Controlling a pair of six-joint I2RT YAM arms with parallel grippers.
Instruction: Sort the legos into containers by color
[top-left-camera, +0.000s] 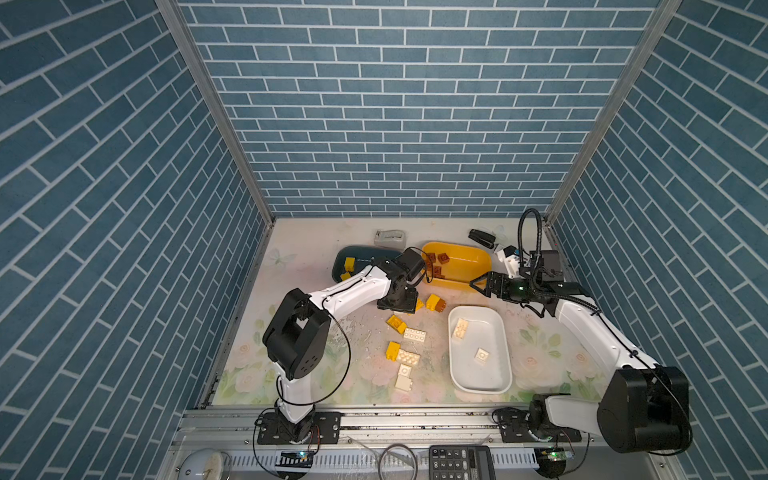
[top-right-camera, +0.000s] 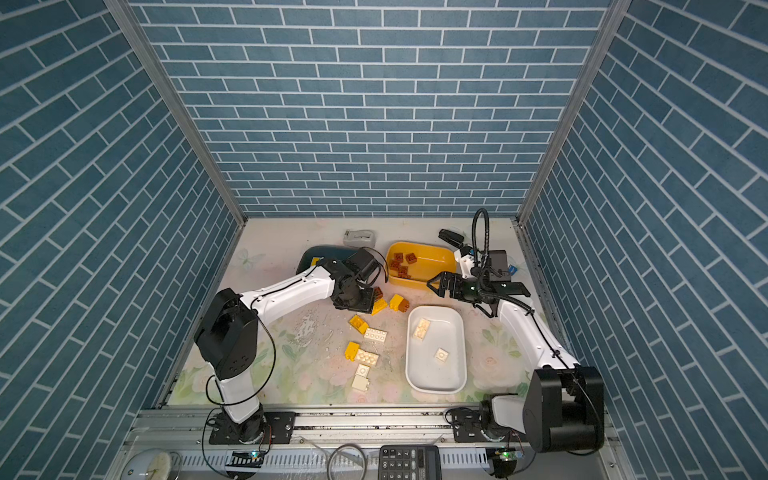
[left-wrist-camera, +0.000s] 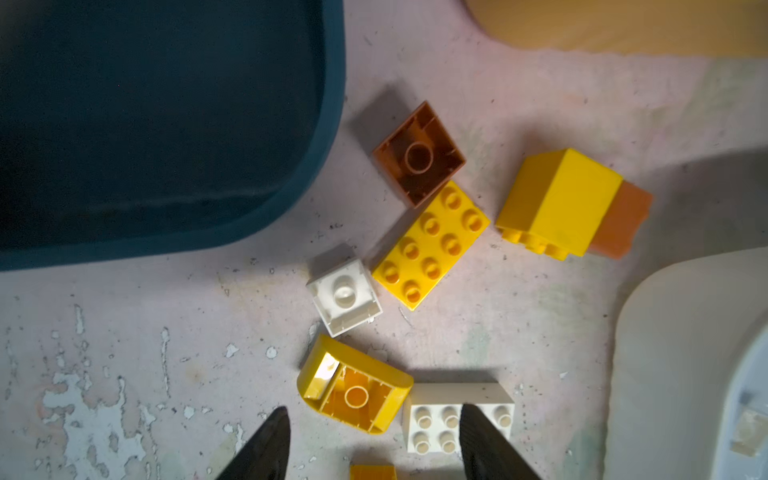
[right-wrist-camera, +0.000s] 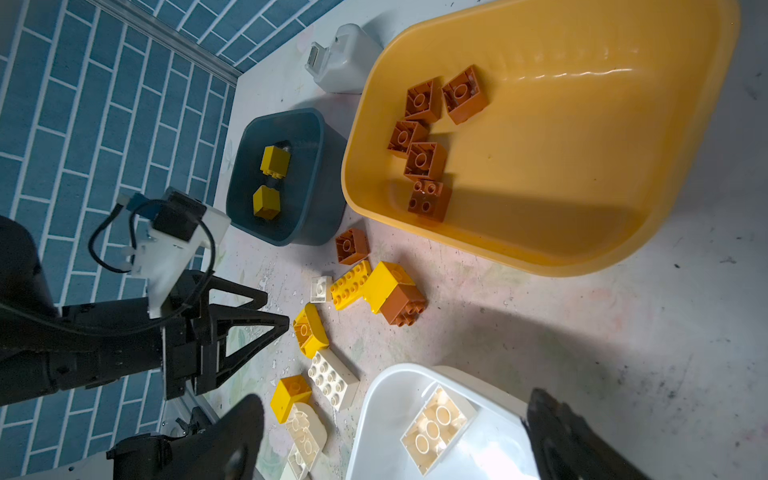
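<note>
Loose legos lie on the table's middle: a reddish-brown square (left-wrist-camera: 417, 153), a yellow oblong (left-wrist-camera: 430, 245), a small white one (left-wrist-camera: 344, 291), a curved yellow one (left-wrist-camera: 353, 384), a cream oblong (left-wrist-camera: 440, 411) and a yellow brick stuck to a brown one (top-left-camera: 434, 302). My left gripper (left-wrist-camera: 374, 409) hangs open over the curved yellow brick, holding nothing. The dark blue tub (top-left-camera: 345, 257) holds yellow bricks (right-wrist-camera: 274, 160). Brown ones (right-wrist-camera: 424, 160) lie in the yellow tub (top-left-camera: 461, 266), cream ones (top-left-camera: 460, 330) in the white tub (top-left-camera: 480, 349). Open and empty, my right gripper (top-left-camera: 477, 284) hovers between the yellow and white tubs.
A grey tape dispenser (top-left-camera: 388, 237) and a black stapler (top-left-camera: 482, 237) sit by the back wall. More cream and yellow bricks (top-left-camera: 405, 357) lie left of the white tub. A calculator (top-left-camera: 461, 461) rests off the mat at the front.
</note>
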